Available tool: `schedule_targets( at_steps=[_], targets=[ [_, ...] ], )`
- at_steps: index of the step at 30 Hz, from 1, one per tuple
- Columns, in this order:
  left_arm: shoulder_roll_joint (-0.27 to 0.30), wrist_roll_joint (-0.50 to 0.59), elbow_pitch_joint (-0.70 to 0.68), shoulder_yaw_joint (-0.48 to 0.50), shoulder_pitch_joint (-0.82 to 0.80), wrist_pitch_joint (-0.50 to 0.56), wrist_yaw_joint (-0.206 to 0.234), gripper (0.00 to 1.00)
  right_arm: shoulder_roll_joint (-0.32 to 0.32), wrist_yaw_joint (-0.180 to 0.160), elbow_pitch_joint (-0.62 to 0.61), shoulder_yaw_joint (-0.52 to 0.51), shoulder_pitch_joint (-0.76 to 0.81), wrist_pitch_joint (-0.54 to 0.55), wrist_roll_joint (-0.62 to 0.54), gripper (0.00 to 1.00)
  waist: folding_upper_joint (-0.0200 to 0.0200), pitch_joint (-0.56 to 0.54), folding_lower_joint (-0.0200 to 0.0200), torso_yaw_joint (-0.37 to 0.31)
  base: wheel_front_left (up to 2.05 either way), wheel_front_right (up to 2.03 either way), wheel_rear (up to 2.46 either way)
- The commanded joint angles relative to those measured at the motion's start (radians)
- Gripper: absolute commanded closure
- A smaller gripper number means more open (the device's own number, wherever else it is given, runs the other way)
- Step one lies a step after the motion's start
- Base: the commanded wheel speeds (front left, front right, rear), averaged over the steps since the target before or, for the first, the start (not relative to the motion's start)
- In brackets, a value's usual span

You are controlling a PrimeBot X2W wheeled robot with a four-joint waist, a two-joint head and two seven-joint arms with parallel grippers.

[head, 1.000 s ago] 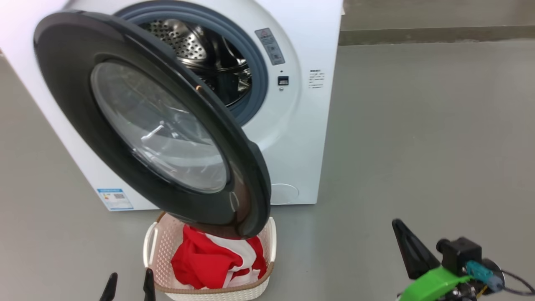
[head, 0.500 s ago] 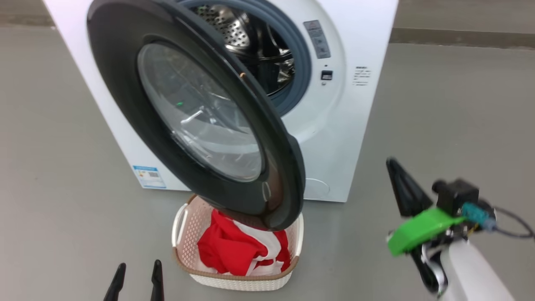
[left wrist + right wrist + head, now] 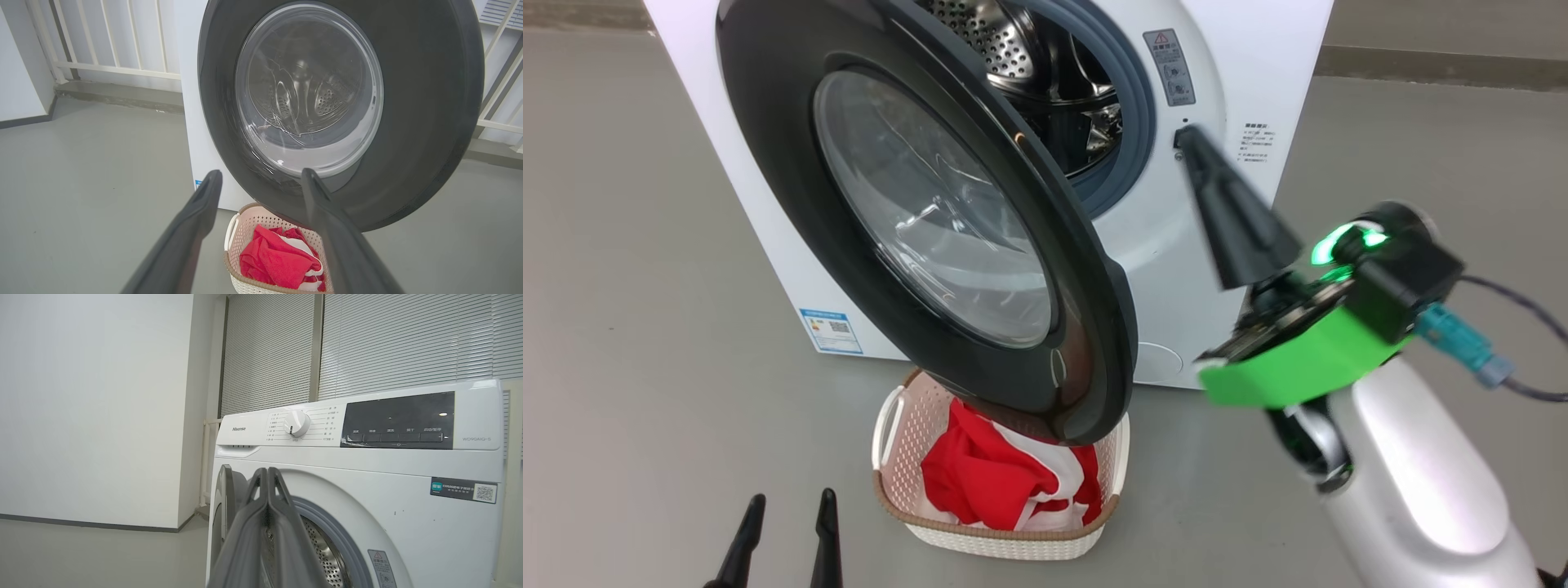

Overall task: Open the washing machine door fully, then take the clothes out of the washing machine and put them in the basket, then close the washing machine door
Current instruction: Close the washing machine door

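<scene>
The white washing machine (image 3: 1217, 49) (image 3: 367, 469) stands ahead with its black-rimmed door (image 3: 931, 220) (image 3: 335, 102) swung wide open, showing the steel drum (image 3: 1054, 73). Below the door's lower edge, the cream basket (image 3: 890, 457) (image 3: 235, 232) holds the red and white clothes (image 3: 996, 482) (image 3: 278, 261). My left gripper (image 3: 784, 506) (image 3: 259, 179) is open and empty, low at the left of the basket, pointing at the door. My right gripper (image 3: 1188, 135) (image 3: 267, 471) is shut with nothing in it, raised in front of the machine's front panel right of the drum opening.
Grey floor (image 3: 1421, 163) spreads around the machine. A white wall (image 3: 90, 408) and window blinds (image 3: 367, 339) rise behind it. A white railing (image 3: 122, 41) runs along the back. A control dial (image 3: 296, 423) sits on the machine's top panel.
My right arm has risen from low at the right, its shut gripper now up near the machine's front. The camera moved, shifting the whole scene rightward. The left gripper stays open and low.
</scene>
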Motion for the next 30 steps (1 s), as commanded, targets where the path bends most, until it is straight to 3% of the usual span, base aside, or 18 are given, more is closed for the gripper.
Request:
schedule_targets(
  at_steps=[1,7,13,30],
  targets=[
    [0.014,0.001,-0.029,0.031,-0.047,-0.006,0.006,0.00,0.009,0.005,-0.040,0.041,-0.017,0.004,0.017,1.00,-0.0001,-0.001,0.0000,0.002,0.00,0.00,0.00],
    [0.016,0.001,-0.035,0.027,-0.047,-0.007,0.008,0.00,0.009,0.005,-0.061,0.192,0.050,0.069,0.060,1.00,-0.0001,-0.001,0.0000,0.008,0.00,0.00,0.00],
    [0.018,-0.004,-0.034,0.022,-0.051,-0.010,0.007,0.00,0.009,0.005,0.070,0.320,0.109,0.104,0.088,1.00,-0.0001,0.001,0.0000,0.008,0.00,0.00,0.00],
    [0.019,-0.011,-0.017,0.005,-0.073,-0.019,-0.003,0.00,0.009,0.005,0.394,0.389,-0.015,0.020,0.177,1.00,-0.0001,0.020,0.0000,0.015,0.00,0.00,0.00]
  ],
)
